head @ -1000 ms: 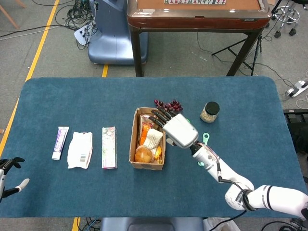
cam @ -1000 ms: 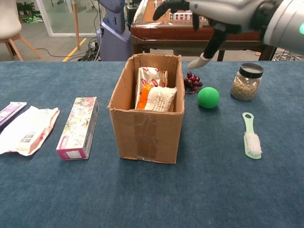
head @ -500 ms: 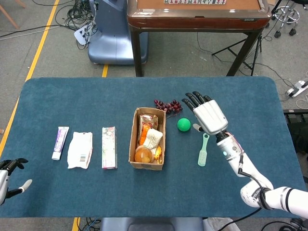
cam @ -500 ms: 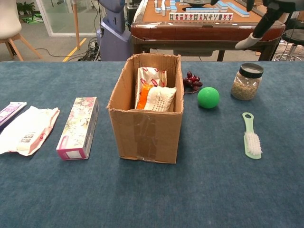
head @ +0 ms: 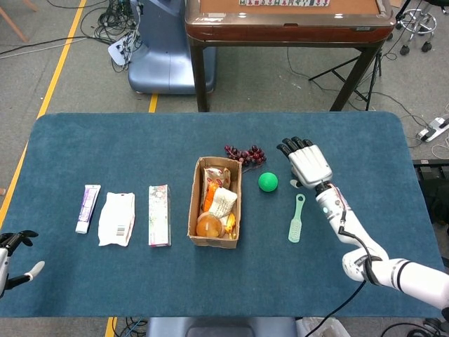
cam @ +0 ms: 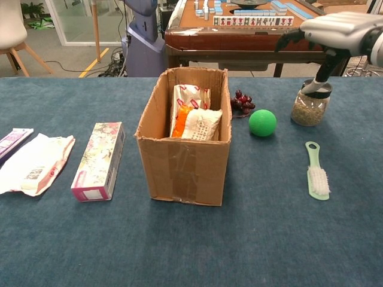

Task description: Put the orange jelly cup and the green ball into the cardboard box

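Note:
The green ball (head: pixel 267 182) (cam: pixel 262 122) lies on the blue table, just right of the open cardboard box (head: pixel 191 205) (cam: pixel 185 167). A round orange thing, apparently the orange jelly cup (head: pixel 209 225), sits in the box's near end among snack packets; the chest view hides it behind the box's front wall. My right hand (head: pixel 309 163) (cam: pixel 342 31) hovers palm down to the right of the ball, fingers spread and holding nothing. My left hand (head: pixel 14 256) shows at the table's near left edge, fingers apart and empty.
A lidded jar of grains (cam: pixel 310 103) stands right under my right hand. Beside the ball lie dark grapes (head: pixel 245 153) (cam: pixel 242 103) and a green brush (head: pixel 296 219) (cam: pixel 316 172). A floral carton (head: pixel 160 215), a white packet (head: pixel 116 218) and a tube (head: pixel 88 208) sit left of the box.
My right hand has swung from over the box to the right, past the green ball, and come down above the jar. It is empty throughout. The ball has not moved.

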### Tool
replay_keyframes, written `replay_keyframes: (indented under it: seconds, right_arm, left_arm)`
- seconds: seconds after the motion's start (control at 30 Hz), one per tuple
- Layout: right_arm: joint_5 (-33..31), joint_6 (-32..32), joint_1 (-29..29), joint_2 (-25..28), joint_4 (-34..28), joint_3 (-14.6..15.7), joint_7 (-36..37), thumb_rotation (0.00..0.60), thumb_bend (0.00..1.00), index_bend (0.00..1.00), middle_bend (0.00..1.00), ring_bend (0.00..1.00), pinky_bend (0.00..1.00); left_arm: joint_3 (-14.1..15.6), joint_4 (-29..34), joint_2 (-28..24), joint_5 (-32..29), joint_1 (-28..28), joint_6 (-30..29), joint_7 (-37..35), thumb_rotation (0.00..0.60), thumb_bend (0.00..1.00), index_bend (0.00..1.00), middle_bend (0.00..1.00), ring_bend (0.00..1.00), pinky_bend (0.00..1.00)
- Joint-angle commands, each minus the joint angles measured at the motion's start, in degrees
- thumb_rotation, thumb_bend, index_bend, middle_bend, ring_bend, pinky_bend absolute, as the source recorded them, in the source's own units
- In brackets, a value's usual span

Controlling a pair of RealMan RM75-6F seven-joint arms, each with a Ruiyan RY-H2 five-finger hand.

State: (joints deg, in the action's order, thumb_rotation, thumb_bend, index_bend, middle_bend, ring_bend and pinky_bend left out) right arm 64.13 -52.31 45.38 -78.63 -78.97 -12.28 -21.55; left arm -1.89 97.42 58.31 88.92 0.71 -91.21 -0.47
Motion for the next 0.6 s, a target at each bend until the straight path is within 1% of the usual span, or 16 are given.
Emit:
replay_keyframes:
  seconds: [0.03, 0.27, 0.47, 0.6]
  right_arm:
    - [-0.31, 1.82, 0.91, -2.33, 2.58, 0.95, 0.66, 0.6, 0.0, 0.23, 0.17, 0.13, 0.27]
    - [-0.72, 4.35, 1.83, -6.25, 7.72, 2.1, 1.28, 0.6, 0.0, 0.23, 0.17, 0.13, 0.27]
    - [-1.27, 7.31, 3.0, -10.17, 13.84, 2.5, 2.55, 0.6, 0.0, 0.23, 0.17, 0.13, 0.27]
    - [-1.27, 9.09, 3.82, -12.27, 16.84, 2.63, 3.33, 0.6, 0.0, 0.27, 0.18, 0.13, 0.27]
  left_arm:
    - [-0.04, 0.08, -0.18, -0.15, -0.05, 0.01, -0.38, 0.6, 0.14, 0.36, 0.47, 0.35, 0.59]
    - [0.05, 0.17, -0.49, 0.23, -0.22, -0.38, -0.99, 0.6, 0.14, 0.36, 0.47, 0.35, 0.59]
    - [0.03, 0.17, -0.61, 0.1, -0.21, -0.26, -1.23, 0.6, 0.14, 0.36, 0.47, 0.35, 0.59]
    - [-0.01, 0.16, -0.66, 0.05, -0.24, -0.29, -1.41, 0.6, 0.14, 0.36, 0.47, 0.35, 0.59]
